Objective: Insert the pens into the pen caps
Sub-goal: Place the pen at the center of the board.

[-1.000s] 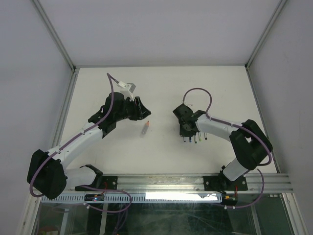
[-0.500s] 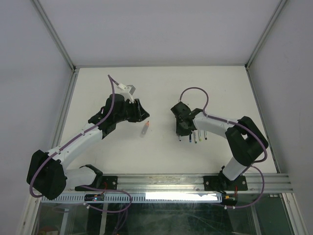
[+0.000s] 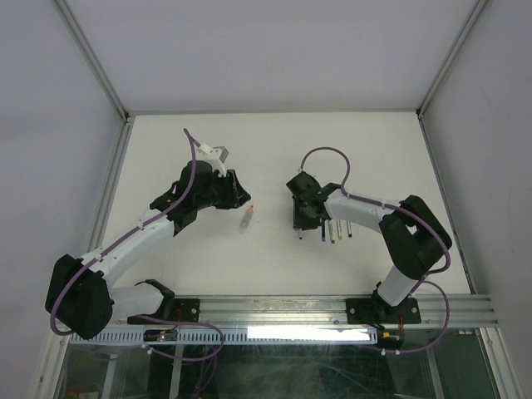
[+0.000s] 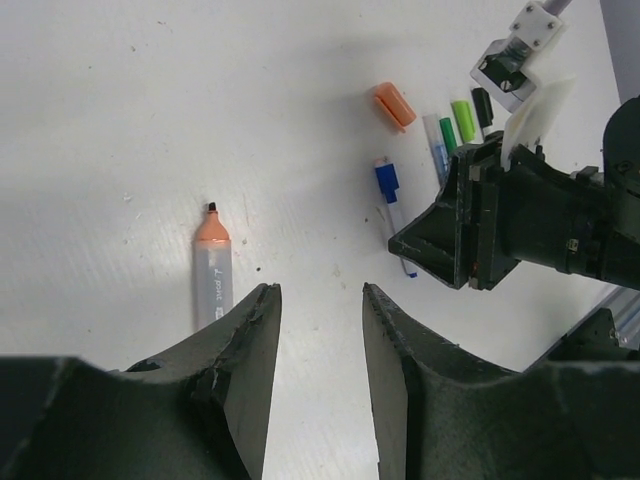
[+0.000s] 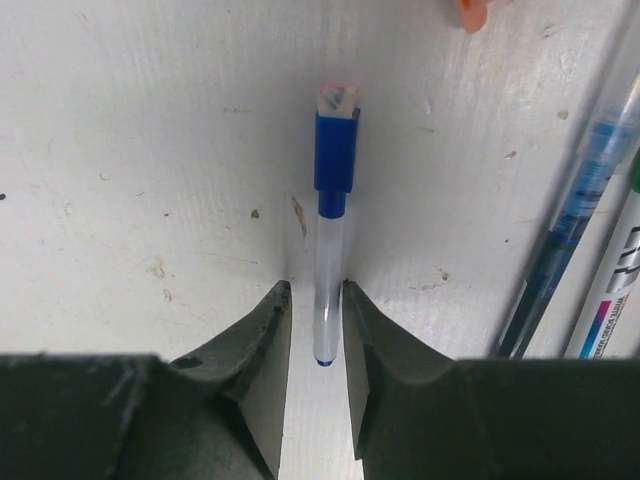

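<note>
We judge the blue pen finished. Its blue cap sits on one end of the clear barrel, and the pen lies flat on the table. The right claw straddles the bare end of the barrel. Its jaws are parted, and table shows between one finger and the barrel, so it is not gripping the pen.

Positions relative to the blue pen:
- The other pens lie in a row just beside it, on the side away from the left arm.
- The orange cap lies loose near its capped end.
- The orange pen lies well apart from it, toward the left arm.

The orange pen has a grey barrel, an orange collar and a bare dark nib. The left claw hangs above and just beside it, open and empty.

The next move calls for closing one claw on the orange pen's barrel and the other on the orange cap. We then line up nib and cap mouth and press them together.
</note>
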`<control>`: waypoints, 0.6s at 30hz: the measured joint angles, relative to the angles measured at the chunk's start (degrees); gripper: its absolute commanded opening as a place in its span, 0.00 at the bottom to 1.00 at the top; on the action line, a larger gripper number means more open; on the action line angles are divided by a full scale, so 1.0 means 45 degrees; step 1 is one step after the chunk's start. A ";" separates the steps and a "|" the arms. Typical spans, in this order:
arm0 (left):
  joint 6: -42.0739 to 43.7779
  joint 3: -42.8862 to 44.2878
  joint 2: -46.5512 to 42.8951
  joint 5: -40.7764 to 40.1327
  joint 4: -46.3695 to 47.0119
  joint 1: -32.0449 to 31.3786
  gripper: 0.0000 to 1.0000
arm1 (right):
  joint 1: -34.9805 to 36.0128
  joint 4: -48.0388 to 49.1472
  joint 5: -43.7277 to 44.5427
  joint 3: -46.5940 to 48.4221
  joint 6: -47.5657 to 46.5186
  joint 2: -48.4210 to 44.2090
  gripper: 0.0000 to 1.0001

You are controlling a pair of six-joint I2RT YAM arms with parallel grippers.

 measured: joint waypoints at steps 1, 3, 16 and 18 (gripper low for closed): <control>0.0019 0.0000 0.0000 -0.0083 -0.0068 0.0000 0.39 | 0.0000 0.0024 -0.0015 0.0000 -0.0005 0.0000 0.30; 0.0097 0.0000 0.0005 -0.0267 -0.0185 0.0000 0.40 | 0.0005 0.0044 -0.0019 0.0000 -0.0005 -0.0010 0.31; 0.1617 0.1137 0.2341 -0.1399 -0.2278 -0.0136 0.52 | 0.0005 0.0913 -0.0121 -0.1214 -0.0151 -0.3371 0.34; 0.1739 0.1433 0.2749 -0.1715 -0.2467 -0.0389 0.53 | 0.0005 0.1054 -0.0131 -0.1525 -0.0131 -0.3900 0.34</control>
